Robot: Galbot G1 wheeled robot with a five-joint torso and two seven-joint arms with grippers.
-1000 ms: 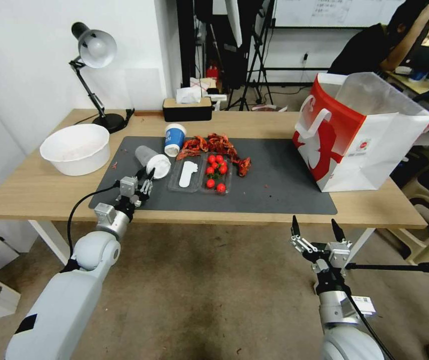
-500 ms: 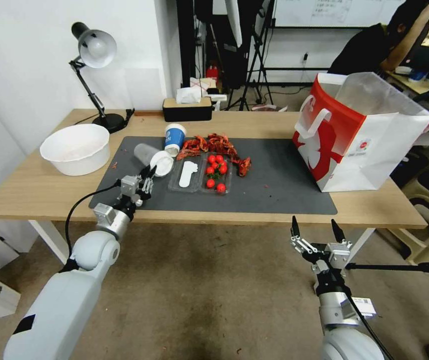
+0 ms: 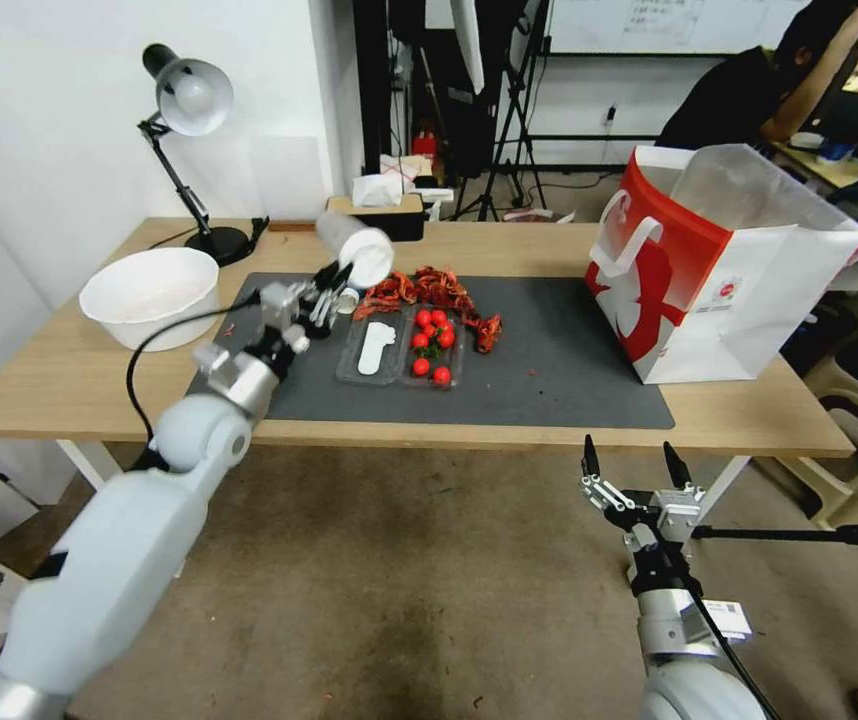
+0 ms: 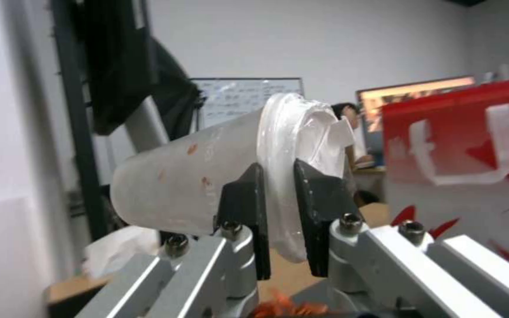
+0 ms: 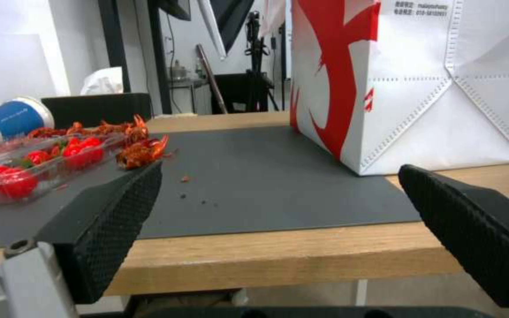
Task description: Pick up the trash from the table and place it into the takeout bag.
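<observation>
My left gripper (image 3: 337,277) is shut on the rim of the clear white-lidded cup (image 3: 353,248), which it holds tilted in the air above the dark mat (image 3: 549,370) on the table (image 3: 539,248). In the left wrist view the two black fingers (image 4: 243,207) pinch the lid edge of the cup (image 4: 190,181), and the takeout bag (image 4: 472,145) is beyond it. The red-and-white takeout bag (image 3: 709,270) stands open at the table's right end. The blue-and-white paper cup (image 5: 10,119) lies on its side by the mat's far edge. My right gripper (image 3: 629,462) hangs open just in front of the table's front edge.
A clear tray with cherry tomatoes (image 3: 404,350) sits mid-mat, with red crayfish shells (image 3: 434,290) behind it. A large white bowl (image 3: 152,295) and a desk lamp (image 3: 189,100) stand at the left. A tissue box (image 3: 404,215) is at the far edge. Chairs stand to the right.
My left gripper has lifted the clear cup off the mat and carried it up and toward the far side. The right arm has not moved.
</observation>
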